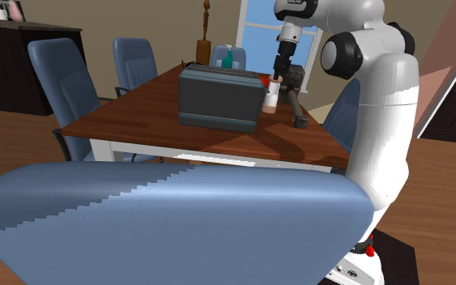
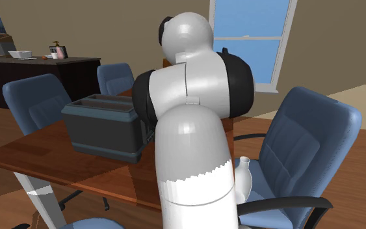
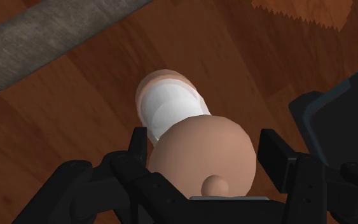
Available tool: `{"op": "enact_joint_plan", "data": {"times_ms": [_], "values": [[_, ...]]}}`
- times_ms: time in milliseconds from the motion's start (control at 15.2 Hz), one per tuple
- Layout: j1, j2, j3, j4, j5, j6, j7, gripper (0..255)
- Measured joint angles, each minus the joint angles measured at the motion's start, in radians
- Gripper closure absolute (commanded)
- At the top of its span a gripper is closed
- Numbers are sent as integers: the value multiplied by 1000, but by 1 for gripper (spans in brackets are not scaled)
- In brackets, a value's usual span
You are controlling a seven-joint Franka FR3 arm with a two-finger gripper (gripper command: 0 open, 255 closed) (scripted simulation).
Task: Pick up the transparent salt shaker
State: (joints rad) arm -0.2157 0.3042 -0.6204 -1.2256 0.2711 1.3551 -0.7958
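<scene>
Reading the jaws first: the gripper [image 3: 203, 145] comes down over the salt shaker [image 3: 170, 105] from above, jaws still open a little wider than its tan cap, with one of the fingers [image 3: 139, 145] on each side. Pads look to be just off the cap on both sides, so judged not yet held, though the gap on one side is thin to read. Shaker body is clear with white fill, base toward the desk [image 3: 75, 121]. The base rests on the wood.

Shoulder view: gripper [image 1: 278, 74] vertical, salt shaker [image 1: 270, 99] beneath it, just beside the end of the dark grey toaster [image 1: 220, 97], on the part of the desk [image 1: 137, 121] toward its far edge.

Step in hand, as judged: close the grip, then lift. Notes for doing it well:
- Grip will sit high, on the cap rather than the body. The cap is rounded and may slip or let the body swing, so keep the squeeze firm and centred.
- Lift straight up, slowly, with no sideways drift until the base is above the toaster's top.
- Keep the wrist level so the shaker hangs upright.

Room and edges: the toaster [image 3: 336, 121] is close on one side. A grey bar-like thing [image 3: 37, 38] lies on the other side, near the shaker but apart from it. The sideways channel is narrow. The far desk edge is near, with a teal bottle [image 1: 228, 58] beyond the toaster. Blue chairs [image 1: 56, 69] ring the desk, well apart from the work. Best exit judged upward, then back toward the stand.
</scene>
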Motion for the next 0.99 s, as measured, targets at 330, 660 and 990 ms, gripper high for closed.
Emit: {"op": "enact_joint_plan", "data": {"times_ms": [330, 660, 990], "values": [[1, -2, 0, -3, 0, 2, 0, 255], [-2, 2, 0, 9, 2, -6, 0, 255], [-33, 40, 0, 123, 27, -87, 2, 255]]}}
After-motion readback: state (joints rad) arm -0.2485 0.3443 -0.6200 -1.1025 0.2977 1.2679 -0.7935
